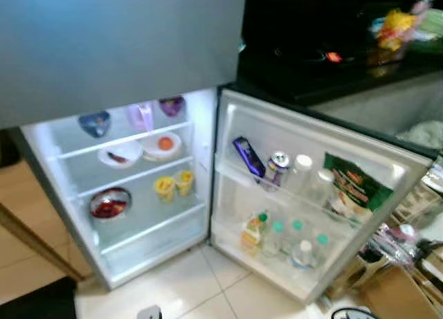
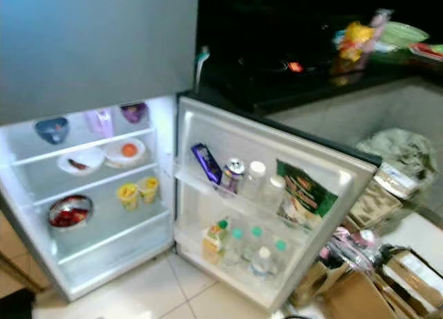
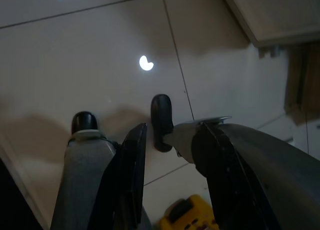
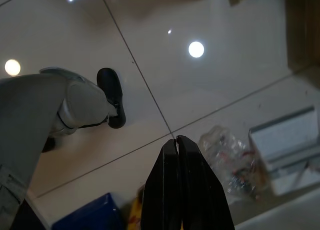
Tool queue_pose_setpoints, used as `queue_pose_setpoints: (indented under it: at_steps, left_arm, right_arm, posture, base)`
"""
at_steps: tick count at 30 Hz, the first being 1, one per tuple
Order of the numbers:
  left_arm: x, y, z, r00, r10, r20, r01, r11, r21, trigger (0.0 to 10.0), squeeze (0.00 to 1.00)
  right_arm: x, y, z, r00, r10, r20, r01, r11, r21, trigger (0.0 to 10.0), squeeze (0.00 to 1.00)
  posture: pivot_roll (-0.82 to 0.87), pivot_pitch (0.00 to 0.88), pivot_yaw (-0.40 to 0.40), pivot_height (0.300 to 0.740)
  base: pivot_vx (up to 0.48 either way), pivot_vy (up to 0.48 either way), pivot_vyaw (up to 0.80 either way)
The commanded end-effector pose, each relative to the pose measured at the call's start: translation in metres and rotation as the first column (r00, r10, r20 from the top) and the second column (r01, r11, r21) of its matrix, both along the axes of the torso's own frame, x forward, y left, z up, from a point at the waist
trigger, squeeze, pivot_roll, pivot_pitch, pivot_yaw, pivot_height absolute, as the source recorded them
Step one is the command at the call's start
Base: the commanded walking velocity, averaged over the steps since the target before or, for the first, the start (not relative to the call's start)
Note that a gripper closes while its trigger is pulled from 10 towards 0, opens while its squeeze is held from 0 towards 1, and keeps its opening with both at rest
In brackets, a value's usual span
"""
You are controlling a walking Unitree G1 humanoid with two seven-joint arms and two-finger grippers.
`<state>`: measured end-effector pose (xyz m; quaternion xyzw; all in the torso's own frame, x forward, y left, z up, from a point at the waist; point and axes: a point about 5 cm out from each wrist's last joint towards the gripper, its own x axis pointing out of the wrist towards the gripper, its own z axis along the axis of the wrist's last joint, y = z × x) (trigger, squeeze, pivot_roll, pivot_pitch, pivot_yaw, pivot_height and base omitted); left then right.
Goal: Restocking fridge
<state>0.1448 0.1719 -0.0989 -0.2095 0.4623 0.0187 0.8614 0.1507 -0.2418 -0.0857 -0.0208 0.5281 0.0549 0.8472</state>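
In front of me: the fridge (image 1: 208, 167) stands open, bowls and cups on its shelves, its door (image 1: 311, 194) swung out with a can (image 1: 278, 165), bottles (image 1: 294, 239) and a green bag (image 1: 353, 184) in the racks.
Risk: I judge the open door and the boxes (image 2: 387, 277) on the floor beside it could catch an arm as I step in.
Left gripper (image 3: 170, 155): hangs low over the floor tiles, fingers apart, nothing in them.
Right gripper (image 4: 177, 160): hangs down too, fingers pressed together, nothing between them.
Stock: a plastic bag (image 4: 230, 157) lies on the floor near the right gripper.
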Motion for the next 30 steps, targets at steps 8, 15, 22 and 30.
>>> queue_pose_setpoints:
  at_steps: [8,15,22,30]
  left_arm:
    - [-0.003,-0.003,-0.001,1.000,-0.008,-0.005,0.008,1.000,-0.006,10.0,0.00]
    - [-0.003,-0.003,-0.001,1.000,-0.008,-0.008,0.008,1.000,-0.006,10.0,0.00]
    - [-0.003,-0.004,-0.002,1.000,-0.023,-0.012,0.023,1.000,-0.015,10.0,0.00]
    - [-0.003,-0.005,-0.001,1.000,-0.025,-0.010,0.025,0.999,-0.019,10.0,0.00]
  right_arm:
    - [-0.006,0.000,-0.002,0.999,0.017,-0.029,-0.017,1.000,-0.008,10.0,0.00]
    - [-0.004,-0.003,-0.001,1.000,-0.016,-0.012,0.015,0.999,-0.028,10.0,0.00]
    - [0.002,0.001,0.000,1.000,-0.014,0.009,0.014,1.000,-0.018,10.0,0.00]
    - [0.005,-0.005,0.003,0.999,-0.036,0.032,0.037,0.999,-0.033,10.0,0.00]
  posture:
    - [-0.11,0.000,-0.057,0.740]
    - [-0.11,0.000,-0.056,0.740]
    - [-0.11,0.000,-0.056,0.740]
    - [-0.11,0.000,-0.055,0.740]
  base:
    - [0.000,0.000,-0.80]
    - [0.000,0.000,-0.57]
    - [0.000,-0.317,0.00]
    - [0.000,-0.480,0.00]
